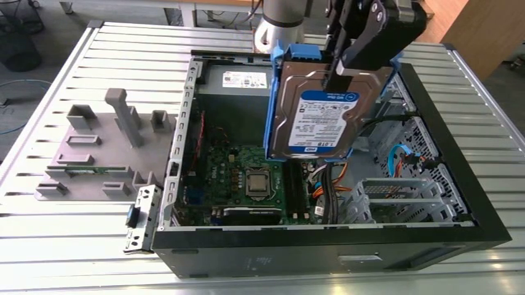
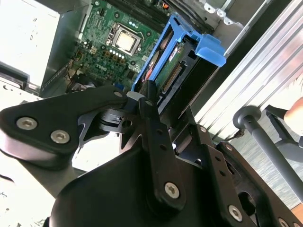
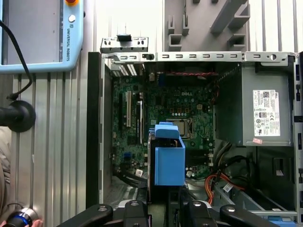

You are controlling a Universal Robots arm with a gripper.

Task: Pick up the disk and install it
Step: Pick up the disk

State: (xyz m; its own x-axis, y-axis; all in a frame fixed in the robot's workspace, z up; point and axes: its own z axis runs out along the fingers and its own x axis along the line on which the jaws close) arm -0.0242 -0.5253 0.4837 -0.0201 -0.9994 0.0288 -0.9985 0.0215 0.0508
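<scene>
Disk [image 1: 316,117] hangs in the air over the open computer case [image 1: 328,241], nearly upright, with its white-and-blue label facing the exterior view and its blue carrier frame around the edges. The gripper [image 1: 340,69] is clamped on the upper end of the disk, its black fingers pressed against the two flat faces. In the second wrist view the gripper [image 2: 142,97] pinches the end of the disk [image 2: 171,71], with the frame's blue tab pointing away from the fingers. In the first wrist view the disk [image 3: 169,160] is seen edge-on, just beyond the gripper [image 3: 165,213] and above the green motherboard [image 3: 161,113]. Its lower end is beside the processor socket [image 1: 256,181]; whether it touches anything inside the case cannot be told. The grey power supply box [image 1: 233,80] sits in the case's far corner. The case lies on its side on the ribbed tabletop [image 1: 49,252], reaching towards the near edge. A grey fixture plate [image 1: 90,150] lies between the case and the tabletop edge at the exterior view's left.
</scene>
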